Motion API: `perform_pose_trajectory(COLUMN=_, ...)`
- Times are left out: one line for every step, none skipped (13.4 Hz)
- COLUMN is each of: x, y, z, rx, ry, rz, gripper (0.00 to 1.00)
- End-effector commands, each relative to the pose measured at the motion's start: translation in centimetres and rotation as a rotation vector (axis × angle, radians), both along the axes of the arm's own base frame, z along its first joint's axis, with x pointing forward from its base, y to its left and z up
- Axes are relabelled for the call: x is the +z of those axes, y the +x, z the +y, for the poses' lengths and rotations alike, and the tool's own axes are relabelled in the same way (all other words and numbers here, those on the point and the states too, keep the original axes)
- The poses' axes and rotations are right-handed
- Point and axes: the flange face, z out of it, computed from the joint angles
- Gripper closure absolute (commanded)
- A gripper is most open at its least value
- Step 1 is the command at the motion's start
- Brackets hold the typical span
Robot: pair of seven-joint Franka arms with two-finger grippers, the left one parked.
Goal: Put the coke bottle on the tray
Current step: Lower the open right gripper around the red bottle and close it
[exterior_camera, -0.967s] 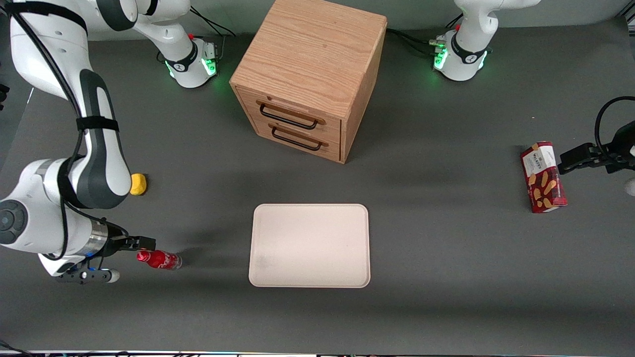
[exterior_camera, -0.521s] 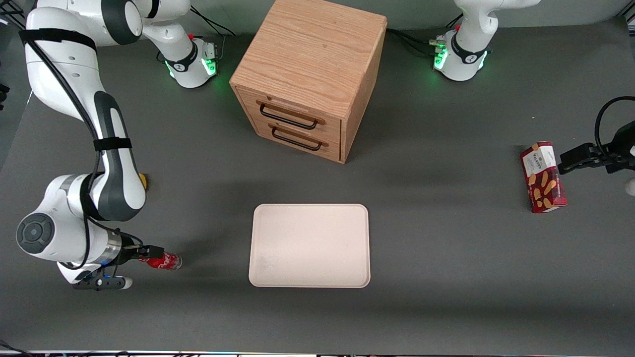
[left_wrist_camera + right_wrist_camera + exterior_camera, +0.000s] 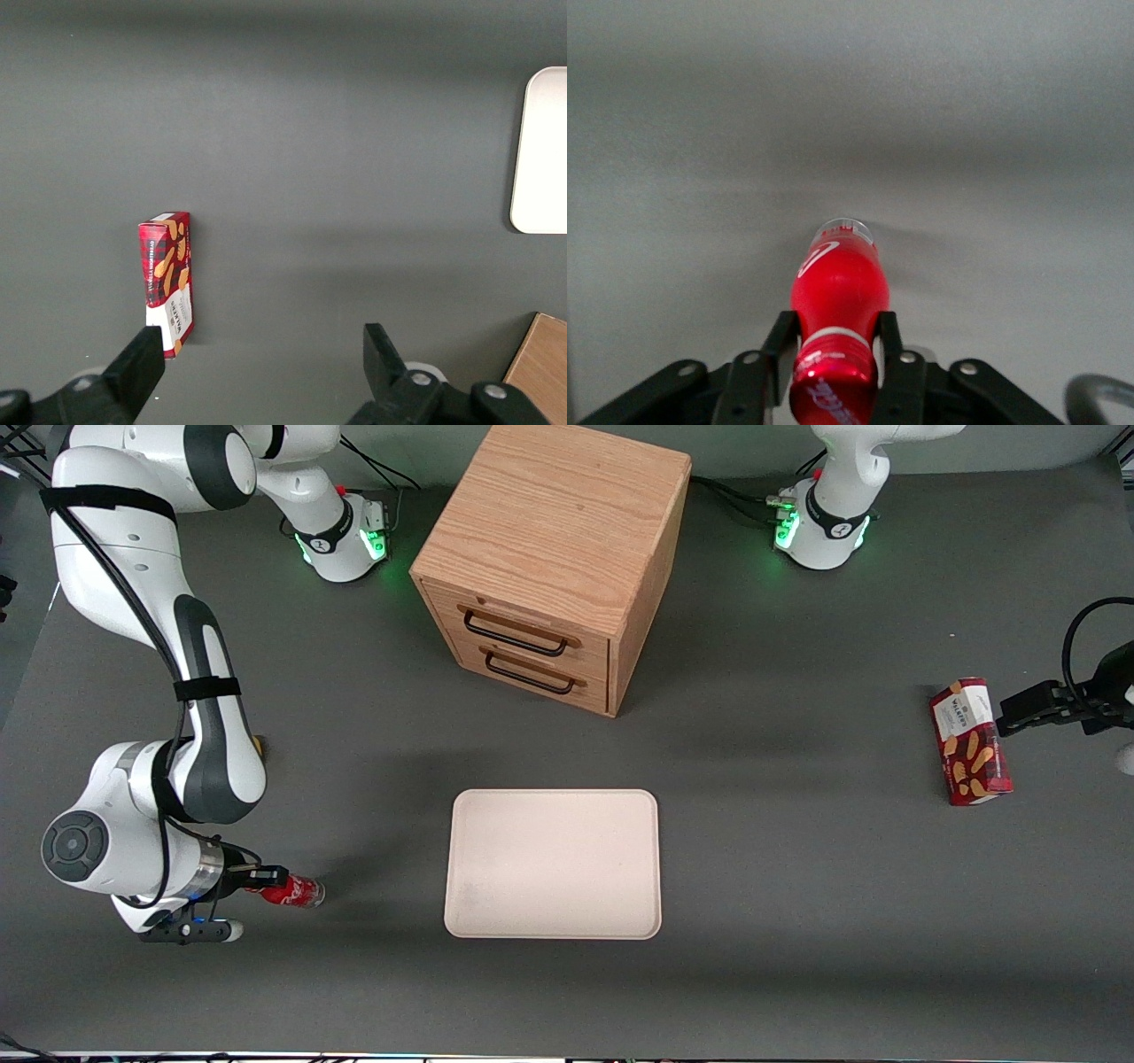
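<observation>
The coke bottle (image 3: pixel 299 891) is small and red. It stands upright on the grey table, toward the working arm's end, with its clear base down. My right gripper (image 3: pixel 268 878) is over the table at the bottle's cap end. In the right wrist view the black fingers (image 3: pixel 782 335) are on both sides of the coke bottle (image 3: pixel 840 283) just below its red cap, and the gripper (image 3: pixel 835 326) is closing on it. The flat cream tray is beside the bottle with a gap of table between them, and its edge (image 3: pixel 542 150) shows in the left wrist view.
A wooden two-drawer cabinet (image 3: pixel 554 558) stands farther from the front camera than the tray. A red snack box (image 3: pixel 970 741) lies toward the parked arm's end, also seen as the box (image 3: pixel 166 279). A yellow lump (image 3: pixel 258 746) is almost hidden by my forearm.
My right arm came down over the bottle until the fingers came around its cap end and began to close on the neck. The bottle has not moved on the table. The forearm now covers the yellow lump.
</observation>
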Motion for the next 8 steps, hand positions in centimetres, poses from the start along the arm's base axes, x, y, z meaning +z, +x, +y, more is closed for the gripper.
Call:
perform_pose_trajectory(x=-0.3, y=0.0, z=-0.1, rx=0.02, ry=0.017, rz=-0.008, gripper=0.97)
perform_pose_trajectory(x=-0.3, y=0.0, z=-0.1, rx=0.02, ry=0.017, rz=-0.008, gripper=1.0)
perform_pose_trajectory(x=-0.2, y=0.0, z=-0.1, rx=0.022, ry=0.016, rz=-0.009, gripper=1.0)
perform_pose_trajectory(x=0.0, y=0.1, z=-0.2, rx=0.023, ry=0.015, rz=-0.012, gripper=1.0)
perform_pose_trajectory(x=0.6, y=0.1, z=0.0, rx=0.025, ry=0.014, rz=-0.018, gripper=1.0)
perform_pose_trajectory(x=1.3, y=0.1, z=0.1, rx=0.028, ry=0.011, rz=-0.026, gripper=1.0)
perform_pose_trajectory(x=2.3, y=0.2, z=0.2, rx=0.031, ry=0.009, rz=-0.035, gripper=1.0)
perform_pose_trajectory(x=3.3, y=-0.1, z=0.2, rx=0.031, ry=0.011, rz=-0.029, gripper=1.0)
